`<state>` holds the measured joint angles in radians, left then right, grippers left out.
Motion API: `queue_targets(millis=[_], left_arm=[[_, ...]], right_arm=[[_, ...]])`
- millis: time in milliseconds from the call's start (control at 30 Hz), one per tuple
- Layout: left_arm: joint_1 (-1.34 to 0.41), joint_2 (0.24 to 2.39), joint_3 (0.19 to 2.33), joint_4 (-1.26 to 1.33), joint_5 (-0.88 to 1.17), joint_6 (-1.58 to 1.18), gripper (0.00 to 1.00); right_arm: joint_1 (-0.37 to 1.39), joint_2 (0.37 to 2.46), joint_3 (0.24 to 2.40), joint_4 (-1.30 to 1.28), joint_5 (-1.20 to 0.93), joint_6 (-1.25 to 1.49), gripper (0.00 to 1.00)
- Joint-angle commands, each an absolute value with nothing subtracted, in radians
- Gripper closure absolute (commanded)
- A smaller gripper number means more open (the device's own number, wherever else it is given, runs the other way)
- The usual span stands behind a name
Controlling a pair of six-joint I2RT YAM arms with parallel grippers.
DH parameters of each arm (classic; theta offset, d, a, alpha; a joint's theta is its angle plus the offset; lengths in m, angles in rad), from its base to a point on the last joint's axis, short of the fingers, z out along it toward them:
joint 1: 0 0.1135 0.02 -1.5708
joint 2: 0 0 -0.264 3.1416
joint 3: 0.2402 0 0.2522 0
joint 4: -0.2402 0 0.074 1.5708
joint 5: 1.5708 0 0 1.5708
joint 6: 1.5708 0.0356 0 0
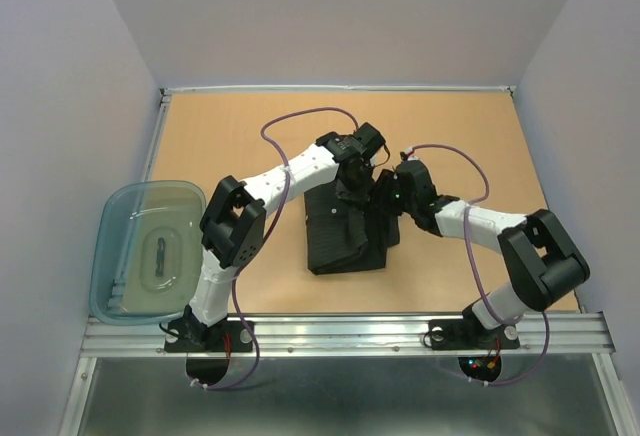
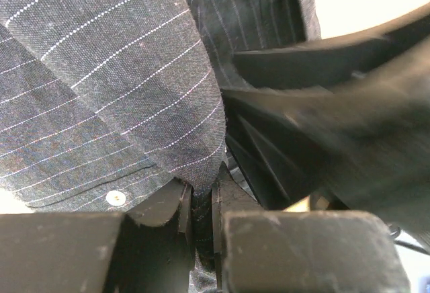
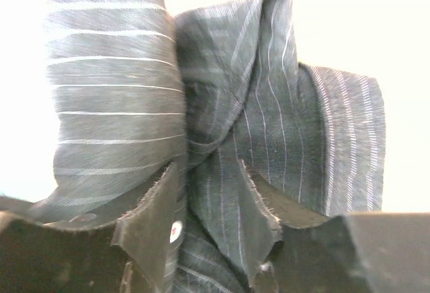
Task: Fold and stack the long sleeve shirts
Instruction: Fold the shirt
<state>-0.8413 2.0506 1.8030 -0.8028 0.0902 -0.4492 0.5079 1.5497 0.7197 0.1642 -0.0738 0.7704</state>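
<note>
A black pinstriped long sleeve shirt lies partly folded in a dark block at the middle of the table. Both grippers meet at its far edge. My left gripper is shut on a thin fold of the shirt, with a white button just left of its fingers. My right gripper has its jaws parted, and a bunched ridge of the shirt stands loosely between them. The fabric hides the table under both grippers.
A translucent blue-grey plastic tub sits at the table's left edge, overhanging it. The tan table is walled on three sides. The right arm's dark wrist crowds close to my left gripper. A metal rail runs along the near edge.
</note>
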Motion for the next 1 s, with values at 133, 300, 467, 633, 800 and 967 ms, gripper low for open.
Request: queue_targets(millis=[133,300,467,633,800,967], left_arm=[[-0.845,1.99,1.804,-0.706,0.127,-0.518,0.86],[-0.85,2.005,1.818,-0.706,0.143,-0.515,0.79],[-0.864,2.003,1.809,-0.698,0.161,-0.5,0.74],[-0.879,2.009,1.796,-0.695,0.161,-0.491,0.74],[-0.887,2.025,1.799,-0.689,0.161,-0.477,0.74],[-0.899,2.049,1.818,-0.695,0.158,-0.46,0.75]], right_arm=[[0.5,1.335,0.718,0.022,0.239,0.718,0.46],[0.482,1.246,0.703,-0.003,0.287,0.698,0.41],[0.479,1.169,0.675,-0.044,0.324,0.695,0.38],[0.453,1.235,0.655,-0.049,0.267,0.704,0.42],[0.442,1.365,0.675,-0.04,0.169,0.698,0.62],[0.419,1.465,0.669,0.064,0.094,0.683,0.75]])
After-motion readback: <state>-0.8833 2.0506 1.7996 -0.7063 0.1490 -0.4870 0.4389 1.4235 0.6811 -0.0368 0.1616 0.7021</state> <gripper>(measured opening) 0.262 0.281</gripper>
